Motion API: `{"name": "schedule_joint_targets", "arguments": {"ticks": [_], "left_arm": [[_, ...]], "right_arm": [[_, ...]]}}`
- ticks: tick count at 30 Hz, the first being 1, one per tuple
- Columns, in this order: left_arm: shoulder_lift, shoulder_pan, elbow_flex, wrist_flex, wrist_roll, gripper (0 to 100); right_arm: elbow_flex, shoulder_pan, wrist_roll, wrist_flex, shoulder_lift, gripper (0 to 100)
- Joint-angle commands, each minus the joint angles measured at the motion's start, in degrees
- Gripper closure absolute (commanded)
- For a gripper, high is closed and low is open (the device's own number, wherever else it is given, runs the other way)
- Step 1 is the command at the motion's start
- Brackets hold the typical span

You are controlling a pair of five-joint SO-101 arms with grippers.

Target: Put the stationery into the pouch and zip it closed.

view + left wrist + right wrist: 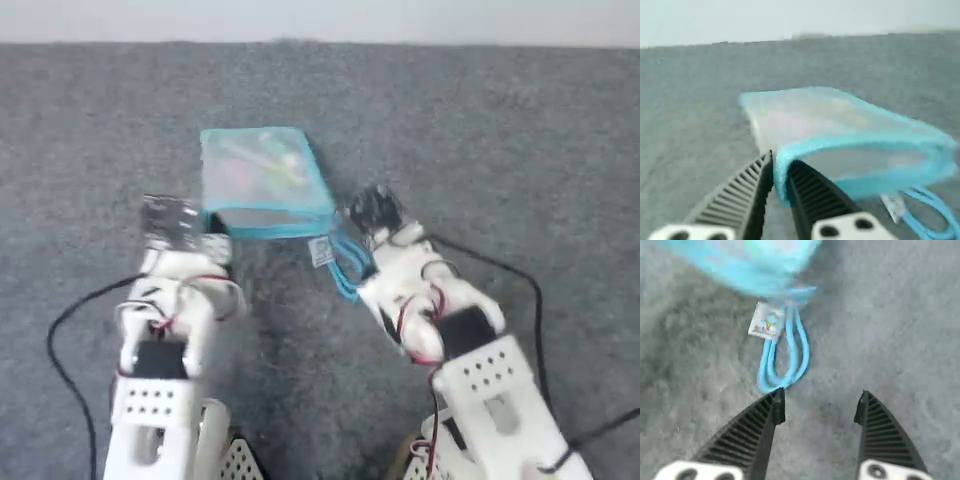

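Left pincer (781,169) clamped on the rim of the translucent turquoise-edged pouch (262,180); right pincer (820,402) spread wide, holding nothing.
The pouch lies on the grey carpeted counter (500,130) between both arms, coloured stationery (262,160) dimly visible inside; its turquoise cord loop (785,360) and white tag (765,322) lie just beside the right pincer.

This looks like a plain robot test bench, a lab or hobby corner rather than a kitchen or shop. The tabletop (540,130) is covered in grey felt-like cloth and runs back to a bare pale wall (320,18). A white printed left arm (165,350) and right arm (470,365) stand at its near edge with red wires (405,322) exposed. A black cable (56,350) trails over the cloth.
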Motion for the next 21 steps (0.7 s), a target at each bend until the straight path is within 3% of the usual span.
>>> {"name": "schedule_joint_targets", "arguments": {"ticks": [1,3,5,10,15,17,19,21], "left_arm": [[-7.74,-2.64,-6.81,4.48,0.35,99],[-9.49,-10.11,-12.35,9.85,4.92,99],[-9.05,-11.34,-15.87,14.07,6.42,99],[-2.64,0.88,-10.24,9.23,1.23,99],[-0.62,-8.00,-13.23,9.05,3.87,99],[0.26,-3.43,-7.69,7.12,2.55,99],[0.62,3.08,-2.42,4.84,-4.40,99],[0.00,1.93,-4.00,5.98,-7.21,99]], "right_arm": [[1.05,1.10,0.79,-1.10,-3.21,77.9],[1.14,0.92,0.70,-1.10,-3.21,77.9],[1.14,0.92,0.62,-1.45,-3.21,77.9],[1.76,0.84,0.62,-1.54,-3.21,77.9],[4.13,0.75,0.62,-3.74,-3.21,77.9],[4.13,0.75,0.62,-3.74,-3.21,77.9],[4.22,0.75,0.62,-4.09,-3.21,77.9],[4.22,0.75,0.62,-3.91,-3.21,77.9]]}}
